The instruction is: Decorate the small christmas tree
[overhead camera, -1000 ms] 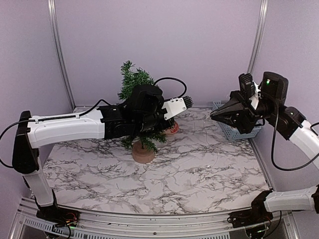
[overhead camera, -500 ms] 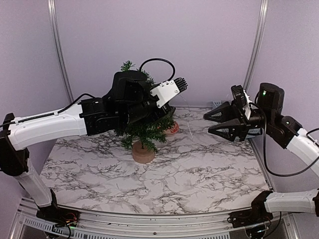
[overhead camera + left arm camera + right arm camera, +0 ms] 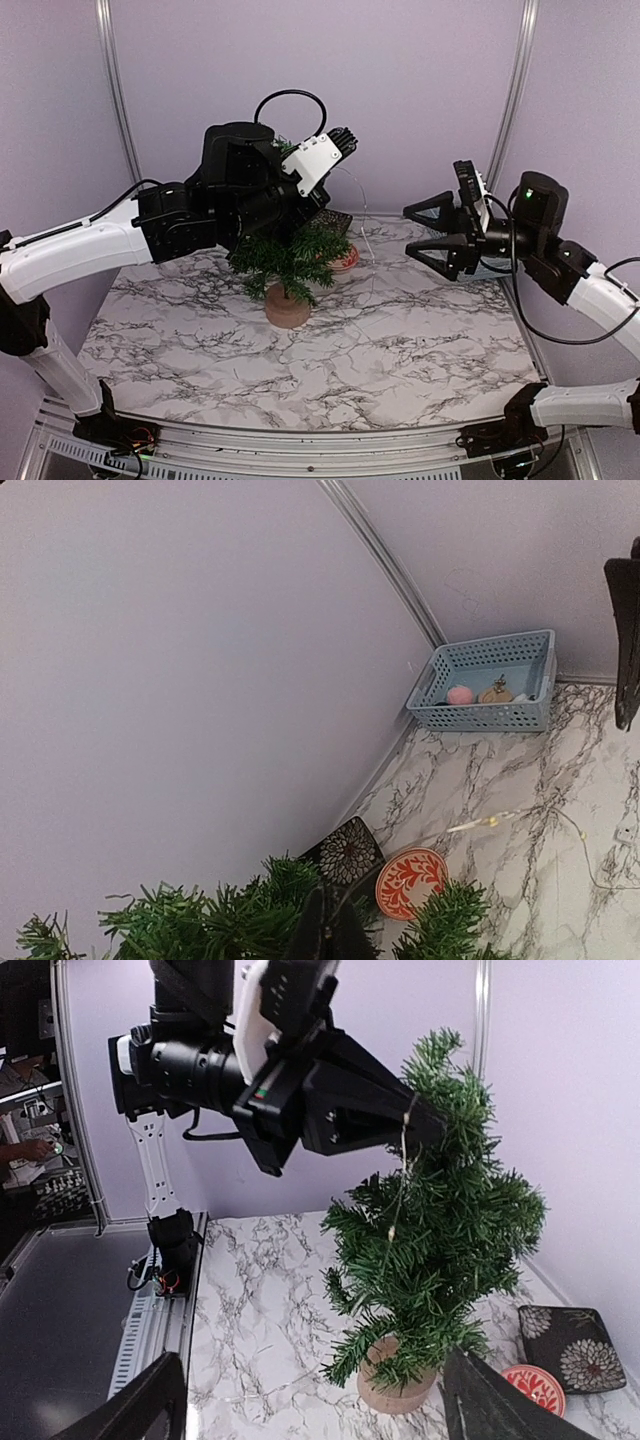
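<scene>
Stringing the tree
The left gripper [image 3: 425, 1125] is pinching a thin light string [image 3: 400, 1175] over the small christmas tree [image 3: 440, 1240]. The right gripper [image 3: 412, 229] is standing open, and a snagging string could be tipping the tree.

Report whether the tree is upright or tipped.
Upright: the tree stands on its round base, which sits flat on the table, with the top pointing up.
</scene>
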Controlling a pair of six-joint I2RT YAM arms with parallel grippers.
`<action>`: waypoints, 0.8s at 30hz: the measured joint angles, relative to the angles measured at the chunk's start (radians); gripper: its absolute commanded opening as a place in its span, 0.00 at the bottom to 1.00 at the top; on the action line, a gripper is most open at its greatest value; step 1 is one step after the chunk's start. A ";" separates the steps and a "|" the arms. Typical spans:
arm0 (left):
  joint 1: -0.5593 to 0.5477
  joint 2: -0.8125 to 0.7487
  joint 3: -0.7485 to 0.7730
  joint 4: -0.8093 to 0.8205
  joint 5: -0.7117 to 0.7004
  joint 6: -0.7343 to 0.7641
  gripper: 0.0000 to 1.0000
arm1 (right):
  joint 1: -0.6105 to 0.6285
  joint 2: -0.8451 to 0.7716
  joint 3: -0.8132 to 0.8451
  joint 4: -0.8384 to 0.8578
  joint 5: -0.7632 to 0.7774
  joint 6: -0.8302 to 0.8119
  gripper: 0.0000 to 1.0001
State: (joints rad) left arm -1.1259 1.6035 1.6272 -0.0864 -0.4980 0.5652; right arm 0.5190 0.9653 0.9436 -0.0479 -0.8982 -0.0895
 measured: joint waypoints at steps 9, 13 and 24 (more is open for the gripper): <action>0.000 -0.024 0.019 -0.011 -0.006 -0.067 0.00 | 0.060 0.142 -0.157 0.379 0.039 0.353 0.76; 0.000 -0.033 0.019 -0.013 -0.006 -0.083 0.00 | 0.134 0.178 -0.155 0.493 0.047 0.417 0.73; 0.000 -0.058 0.013 -0.012 -0.010 -0.099 0.00 | 0.218 0.303 -0.138 0.604 0.093 0.504 0.00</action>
State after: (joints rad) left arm -1.1263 1.5459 1.6398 -0.0982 -0.5076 0.4664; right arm 0.7372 1.2678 0.8055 0.5564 -0.8047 0.4145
